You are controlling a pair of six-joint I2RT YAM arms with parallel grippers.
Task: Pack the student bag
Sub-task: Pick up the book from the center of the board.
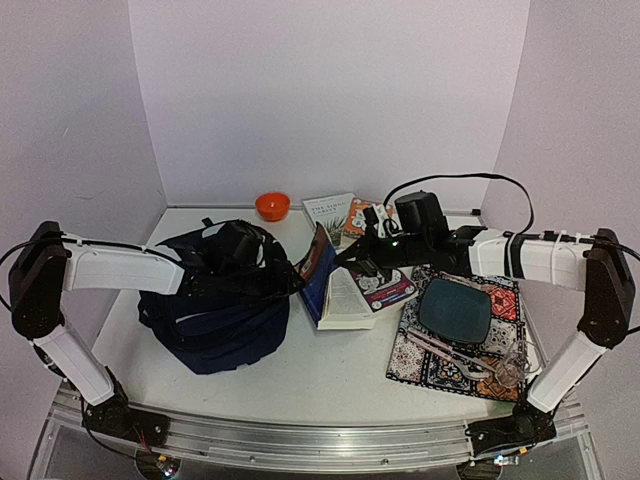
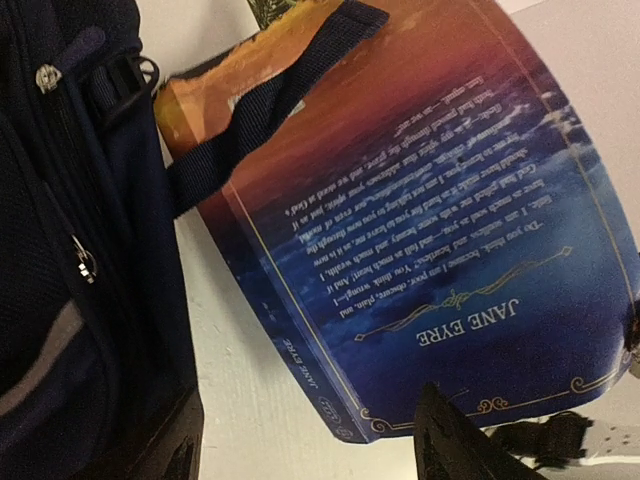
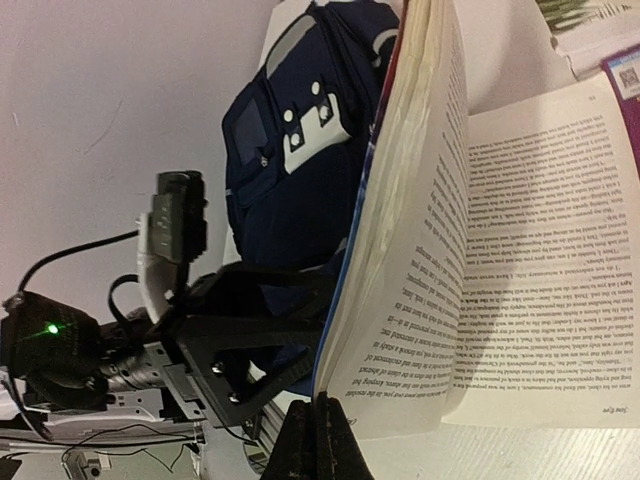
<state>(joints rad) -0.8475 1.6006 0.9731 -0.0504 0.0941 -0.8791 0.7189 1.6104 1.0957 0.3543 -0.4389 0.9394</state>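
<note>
The student bag [image 1: 215,310] is a navy backpack lying left of centre, also visible in the right wrist view [image 3: 300,130]. A paperback, Jane Eyre [image 1: 345,295], stands open beside it. My right gripper [image 3: 320,440] is shut on the bottom edge of its raised cover and back pages [image 3: 400,250]. My left gripper [image 2: 310,450] reaches over the bag top, open, its fingers [image 2: 450,440] either side of the book's lower spine corner without touching it. The blue back cover [image 2: 450,230] fills that view, with a bag strap [image 2: 260,110] lying across it.
An orange bowl [image 1: 272,206] and two more books [image 1: 330,210] sit at the back. A patterned mat [image 1: 500,300] at the right carries a dark teal case [image 1: 456,308], pens [image 1: 450,352] and a clear item [image 1: 510,372]. White walls enclose three sides.
</note>
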